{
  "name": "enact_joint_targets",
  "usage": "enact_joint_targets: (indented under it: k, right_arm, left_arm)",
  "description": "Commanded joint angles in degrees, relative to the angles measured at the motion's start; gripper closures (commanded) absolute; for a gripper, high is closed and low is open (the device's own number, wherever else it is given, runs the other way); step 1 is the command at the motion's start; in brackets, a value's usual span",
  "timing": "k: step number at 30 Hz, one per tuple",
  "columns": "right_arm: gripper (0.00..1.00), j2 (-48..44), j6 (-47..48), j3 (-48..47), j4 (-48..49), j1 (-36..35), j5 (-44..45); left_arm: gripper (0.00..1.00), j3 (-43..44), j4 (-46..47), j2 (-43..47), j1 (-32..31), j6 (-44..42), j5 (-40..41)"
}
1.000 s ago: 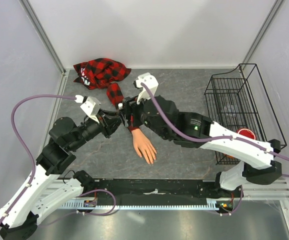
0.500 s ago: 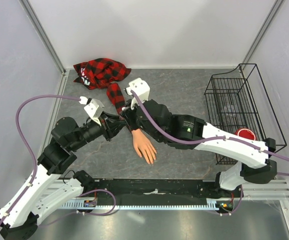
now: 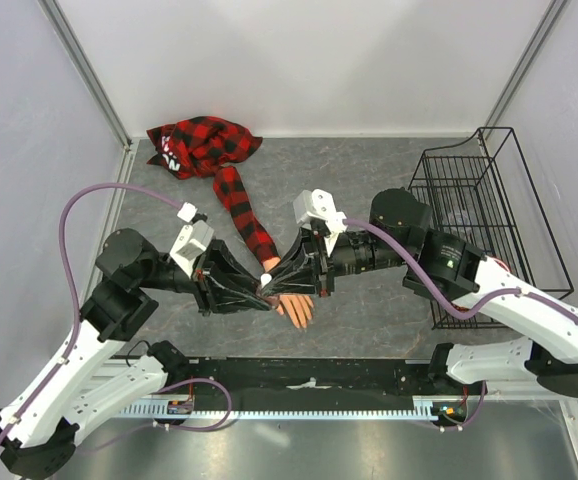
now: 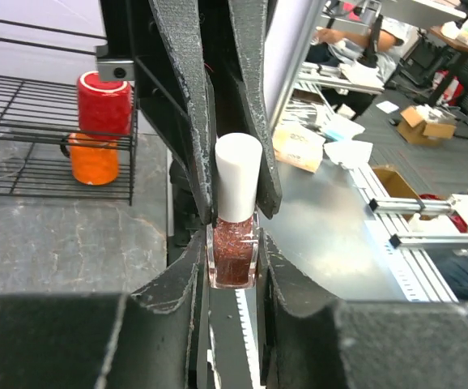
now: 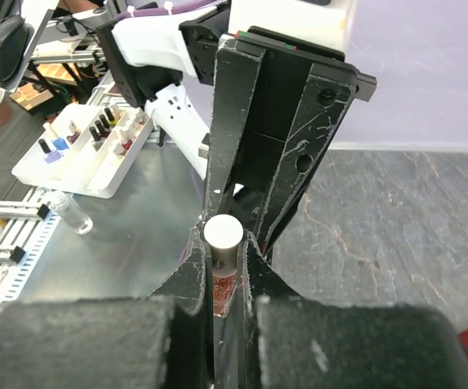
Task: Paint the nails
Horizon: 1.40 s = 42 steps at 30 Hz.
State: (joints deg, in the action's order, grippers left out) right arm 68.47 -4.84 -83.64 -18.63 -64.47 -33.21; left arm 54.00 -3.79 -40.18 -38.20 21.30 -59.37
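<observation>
A small bottle (image 4: 232, 261) of reddish glitter polish stands upright with my left gripper (image 4: 232, 243) shut on its glass body. From the opposite side my right gripper (image 5: 223, 243) is shut beside its white cap (image 5: 223, 232). In the top view the left gripper (image 3: 260, 291) and the right gripper (image 3: 276, 283) meet tip to tip above the peach mannequin hand (image 3: 297, 307), hiding its wrist. The hand lies flat, fingers pointing to the front edge, at the end of a red-and-black plaid sleeve (image 3: 244, 208). The nails are too small to make out.
The plaid garment lies heaped (image 3: 201, 143) at the back left. A black wire basket (image 3: 447, 195) stands on the right, with a red cup (image 3: 491, 268) and an orange object (image 4: 93, 160) inside. Off the table's front, a white tray (image 5: 80, 146) holds several polish bottles.
Both grippers moved from beside the sleeve toward the front, over the hand. The right gripper went from open to shut beside the bottle's cap. The left kept its grip on the bottle.
</observation>
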Motion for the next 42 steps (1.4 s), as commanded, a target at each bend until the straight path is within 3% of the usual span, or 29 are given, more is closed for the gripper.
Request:
enact_joint_targets:
  k: [1,2,4,5,8,11,14,19,27,37,42]
  right_arm:
    - [0.93,0.54,2.03,2.6,-0.09,-0.75,-3.22]
    - [0.72,0.01,1.94,2.6,-0.26,-0.75,-1.35]
    - [0.58,-1.22,2.03,2.25,-1.4,-0.66,2.86]
    - [0.41,-1.58,1.51,1.99,-1.67,-0.57,5.06]
    - [0.26,-1.15,-2.0,-0.73,-3.59,-0.66,16.66]
    - [0.21,0.43,-4.64,-5.39,-7.9,-0.66,23.26]
    - [0.2,1.67,-8.23,-9.52,-9.75,-1.1,29.66]
    - [0.21,4.91,-14.05,-13.92,-10.46,-2.76,43.38]
    - [0.35,15.01,-13.36,-24.73,-15.64,-8.73,56.92]
    - [0.47,20.12,-10.54,-27.46,-16.61,-10.94,60.37]
    - [0.66,20.13,-8.52,-26.32,-15.73,-11.03,58.61]
  left_arm:
    - [0.98,4.18,-2.88,-1.13,0.14,-3.89,9.5]
    - [0.98,4.27,-3.58,-1.04,0.14,-5.03,11.28]
    - [0.98,4.19,-5.7,-0.34,0.14,-6.18,17.24]
    - [0.98,4.01,-6.14,0.01,0.14,-7.31,19.36]
    - [0.98,3.75,-8.59,0.72,0.14,-9.42,30.43]
    - [0.98,2.17,-9.22,2.56,0.14,-11.19,41.33]
    - [0.98,0.06,-8.51,4.85,0.14,-12.42,47.85]
    - [0.98,-1.43,-7.55,6.96,0.14,-12.51,50.06]
    - [0.98,-3.81,-5.7,8.54,0.14,-9.96,49.71]
    - [0.98,-3.99,-4.56,7.75,0.14,-8.82,47.43]
    - [0.98,-4.34,-3.42,7.93,0.14,-7.59,41.46]
